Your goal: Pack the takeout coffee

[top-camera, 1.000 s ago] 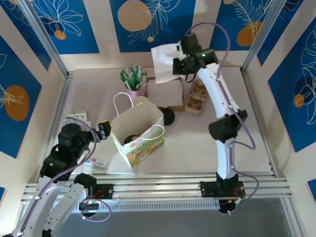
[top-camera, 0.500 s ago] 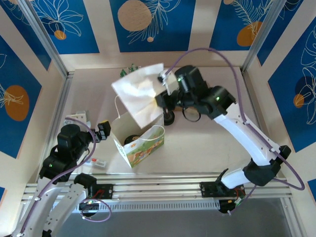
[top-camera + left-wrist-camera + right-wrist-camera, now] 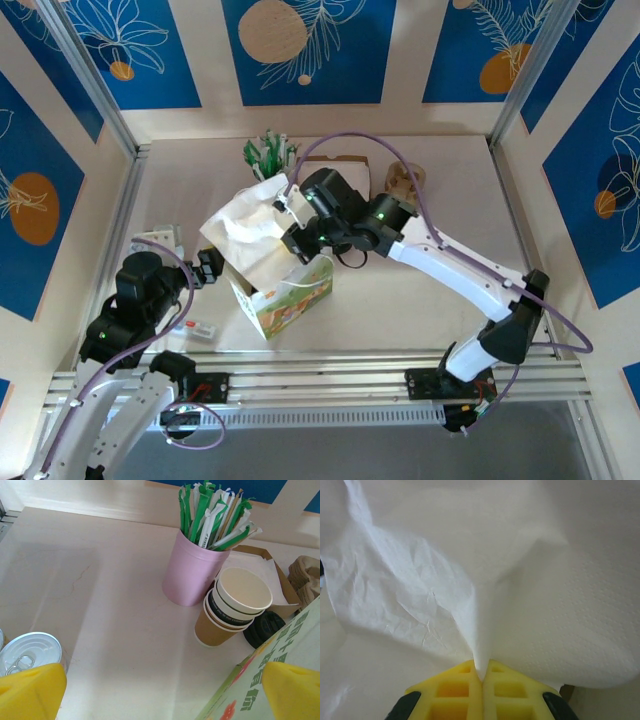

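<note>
Now holding napkin (image 3: 470, 580) pinched tight in right gripper (image 3: 481, 672) over paper bag (image 3: 290, 296) mouth, with left gripper (image 3: 208, 266) gaping empty; next, release inside, coffee cup probably already in, hidden.

Ahead of the left gripper (image 3: 160, 692), unreadable print bands a stacked cup (image 3: 227, 611). Rightward, green characters mark the paper bag (image 3: 292, 642).

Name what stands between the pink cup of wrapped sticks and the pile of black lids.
A stack of paper cups stands between the pink cup and the black lids, seen in the left wrist view.
</note>
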{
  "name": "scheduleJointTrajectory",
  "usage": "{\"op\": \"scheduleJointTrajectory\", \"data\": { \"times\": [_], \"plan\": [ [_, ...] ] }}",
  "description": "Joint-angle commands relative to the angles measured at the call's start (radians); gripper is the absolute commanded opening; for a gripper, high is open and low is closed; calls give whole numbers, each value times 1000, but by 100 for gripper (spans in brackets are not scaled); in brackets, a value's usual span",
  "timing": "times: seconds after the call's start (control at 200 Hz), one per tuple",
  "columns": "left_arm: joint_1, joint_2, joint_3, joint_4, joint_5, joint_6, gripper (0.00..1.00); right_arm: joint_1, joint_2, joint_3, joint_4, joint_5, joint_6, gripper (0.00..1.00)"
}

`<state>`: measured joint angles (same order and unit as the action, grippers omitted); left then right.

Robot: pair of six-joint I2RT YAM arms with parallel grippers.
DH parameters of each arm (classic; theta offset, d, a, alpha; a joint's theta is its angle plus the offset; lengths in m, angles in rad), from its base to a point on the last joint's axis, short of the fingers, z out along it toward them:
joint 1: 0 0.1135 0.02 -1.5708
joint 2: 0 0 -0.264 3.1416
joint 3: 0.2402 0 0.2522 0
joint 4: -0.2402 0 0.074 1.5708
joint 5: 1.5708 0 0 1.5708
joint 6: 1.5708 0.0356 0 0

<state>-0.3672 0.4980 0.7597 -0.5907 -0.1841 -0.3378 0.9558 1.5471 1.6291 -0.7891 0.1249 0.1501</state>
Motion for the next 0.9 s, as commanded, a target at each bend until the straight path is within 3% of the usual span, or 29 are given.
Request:
{"op": "scheduleJointTrajectory", "data": {
  "times": [0.0, 0.205, 0.3, 0.45, 0.75, 0.895],
  "plan": [
    [-6, -16, -10, 2, 6, 11, 100, 17, 17, -16, -7, 72, -16, 0],
    [-6, -10, -10, 4, 9, 13, 100, 20, 85, 60, -124, 149, -14, 0],
    [-6, -13, -10, 3, 6, 12, 100, 51, 98, 92, -165, 216, -29, 11],
    [-6, -14, -10, 5, 3, 13, 100, 54, 91, 126, -182, 203, -35, 29],
    [-6, -15, -10, 6, 10, 14, 100, 44, 43, 268, -187, 125, -27, 42],
    [-7, -42, -16, 33, 23, 13, 100, 10, -1, 264, -133, 56, -5, 54]
  ]
}}
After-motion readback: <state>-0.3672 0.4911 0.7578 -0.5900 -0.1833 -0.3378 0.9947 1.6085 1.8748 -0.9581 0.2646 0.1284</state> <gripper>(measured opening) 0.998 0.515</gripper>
